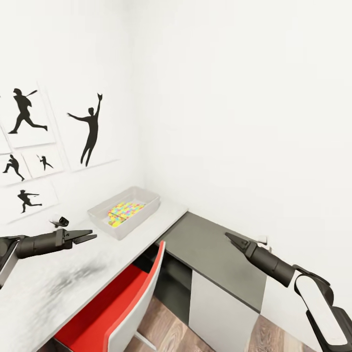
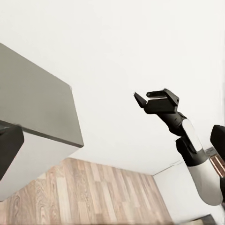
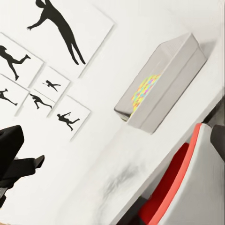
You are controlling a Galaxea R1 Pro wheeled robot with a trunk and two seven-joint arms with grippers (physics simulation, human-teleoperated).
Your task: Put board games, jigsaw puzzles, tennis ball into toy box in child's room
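Head view has me facing the corner of the child's room, where the white table (image 1: 73, 274) runs along the wall toward the toy box (image 1: 146, 196). That light grey bin sits on the tabletop near the corner, and a jigsaw puzzle (image 1: 124, 213) with its yellow, pink, blue and green pattern lies flat inside it; whether more than one piece is stacked there I cannot tell. My left gripper (image 1: 87, 237) hangs over the table, short of the box, its two dark fingers wide open and holding nothing. My right gripper (image 1: 231, 238) hovers above the lower dark grey unit (image 1: 215, 259) that joins the table; from here its tips look close together, while the left wrist view shows it (image 2: 151, 97) against the white wall with a small gap between the fingers, so I cannot say for sure how far it is parted, and nothing is in it. A red chair (image 1: 122, 308) with a pale shell is tucked under the table edge between my arms. Black silhouette posters (image 1: 90, 129) of ball players hang on the wall above the table. From the right wrist view the toy box (image 3: 183, 70) appears with the colourful puzzle (image 3: 144, 91) in it, beside the posters (image 3: 61, 28) and the chair (image 3: 178, 187).
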